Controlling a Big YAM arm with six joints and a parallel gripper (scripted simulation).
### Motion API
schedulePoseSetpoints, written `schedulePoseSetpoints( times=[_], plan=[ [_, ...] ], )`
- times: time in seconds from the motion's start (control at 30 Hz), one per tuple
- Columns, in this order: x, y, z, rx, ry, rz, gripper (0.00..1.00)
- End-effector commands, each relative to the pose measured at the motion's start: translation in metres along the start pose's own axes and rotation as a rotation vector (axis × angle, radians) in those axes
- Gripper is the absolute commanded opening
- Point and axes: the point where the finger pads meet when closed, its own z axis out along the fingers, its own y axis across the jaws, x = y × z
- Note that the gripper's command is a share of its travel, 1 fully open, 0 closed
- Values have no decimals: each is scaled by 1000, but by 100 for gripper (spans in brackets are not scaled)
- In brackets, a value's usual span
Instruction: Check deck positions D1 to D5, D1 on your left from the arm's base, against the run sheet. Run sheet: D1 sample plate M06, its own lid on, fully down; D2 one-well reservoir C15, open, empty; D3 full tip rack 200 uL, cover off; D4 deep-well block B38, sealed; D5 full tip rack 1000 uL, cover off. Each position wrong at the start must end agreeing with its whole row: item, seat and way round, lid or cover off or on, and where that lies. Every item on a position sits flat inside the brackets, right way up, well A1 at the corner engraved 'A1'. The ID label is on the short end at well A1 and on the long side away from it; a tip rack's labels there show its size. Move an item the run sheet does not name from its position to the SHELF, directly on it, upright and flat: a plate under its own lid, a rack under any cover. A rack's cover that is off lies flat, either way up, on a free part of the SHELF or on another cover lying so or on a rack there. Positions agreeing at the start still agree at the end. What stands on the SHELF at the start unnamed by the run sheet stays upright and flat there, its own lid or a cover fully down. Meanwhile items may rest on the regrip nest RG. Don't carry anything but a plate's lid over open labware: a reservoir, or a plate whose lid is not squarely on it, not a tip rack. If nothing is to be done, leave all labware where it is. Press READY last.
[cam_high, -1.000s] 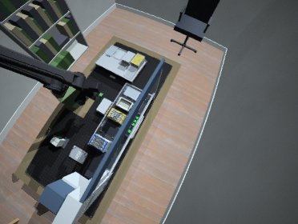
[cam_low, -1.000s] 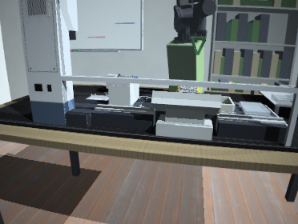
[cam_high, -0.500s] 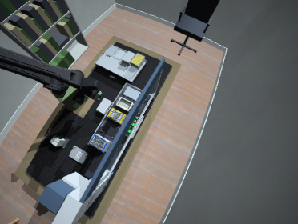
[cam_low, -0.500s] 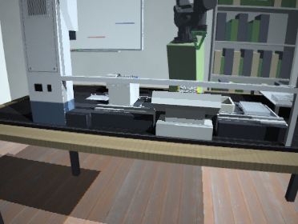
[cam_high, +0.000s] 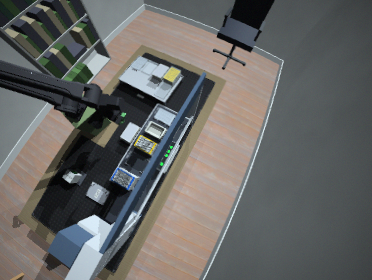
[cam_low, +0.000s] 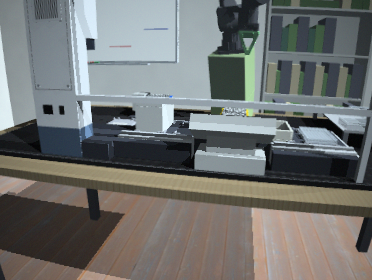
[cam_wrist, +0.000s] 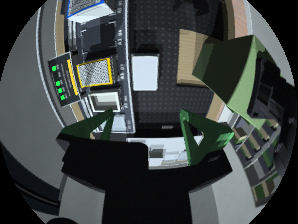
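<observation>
The pincer hangs above the black surface with its green fingers spread wide and nothing between them. In the top view the dark arm reaches in from the left, and the pincer sits near the end of the deck row closest to the shelf, just short of a flat white lid lying on the surface beside the row.

The row of deck positions runs along the blue rail. Nearest the shelf end lies a flat grey plate. Next comes an open white reservoir, then a yellow-framed tip rack with its tips showing, then an empty dark position, and last a blue-framed tip rack, also uncovered. The wrist view shows the same run: blue-framed rack, empty position, yellow-framed rack, reservoir, with the white lid to their right. Green lights glow on the rail beside the yellow-framed rack.

Beyond the row's end stands the grey shelf, carrying several pale items and one with a yellow top. Two small grey fixtures sit on the surface well apart from the row. Labels on the labware are too small to read.
</observation>
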Motion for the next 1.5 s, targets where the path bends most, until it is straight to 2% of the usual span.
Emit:
schedulePoseSetpoints(
  times=[0.0,1.4,1.47],
  plan=[
    [10,27,-26,-63,25,12,100],
    [11,30,-25,-67,26,15,100],
    [9,28,-28,-73,26,-40,100]
  ],
)
